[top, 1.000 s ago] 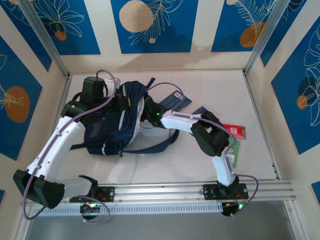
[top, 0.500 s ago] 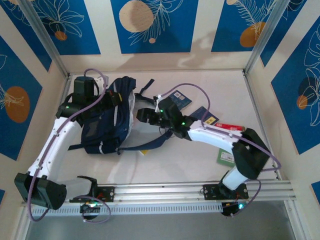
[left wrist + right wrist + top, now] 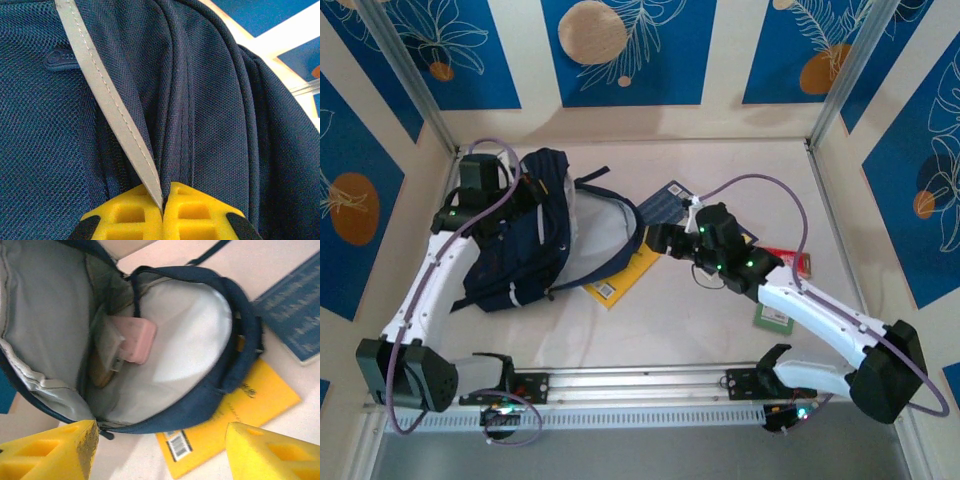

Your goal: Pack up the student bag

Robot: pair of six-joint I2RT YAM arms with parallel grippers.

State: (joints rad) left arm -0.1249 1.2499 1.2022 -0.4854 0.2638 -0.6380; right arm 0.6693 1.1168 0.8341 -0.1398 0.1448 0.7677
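Top external view puts the student bag [image 3: 520, 250] at the left of the frame, lying on the surface [image 3: 720, 340] with its mouth gaping toward the centre. My left hand [image 3: 535, 195] sits at the bag's upper edge. On the left wrist view its 2 yellow fingertips [image 3: 200, 212] are pressed together on the grey reflective stripe [image 3: 107, 110] and the navy fabric beside it. I judge this pinch is there to lift the top panel and hold the opening wide for loading.

My right hand [image 3: 655, 238] hovers just right of the mouth. On the right wrist view its fingers [image 3: 50, 452] are spread with nothing between them, facing the pale lining. A pink block [image 3: 135, 340] leans inside against a flatter item. A yellow book [image 3: 240, 420] lies on the surface with a corner under the bag's rim, and a blue book [image 3: 295, 325] lies at the right edge. My guess is that the spread hand is drawing back from the bag.

I cannot identify the flat item beside the pink block, and shadow hides the bag's depth. How much of the yellow book sits under the rim is unclear. On the top external view my right arm covers part of a red packet [image 3: 790, 262] and a green card [image 3: 775, 316].
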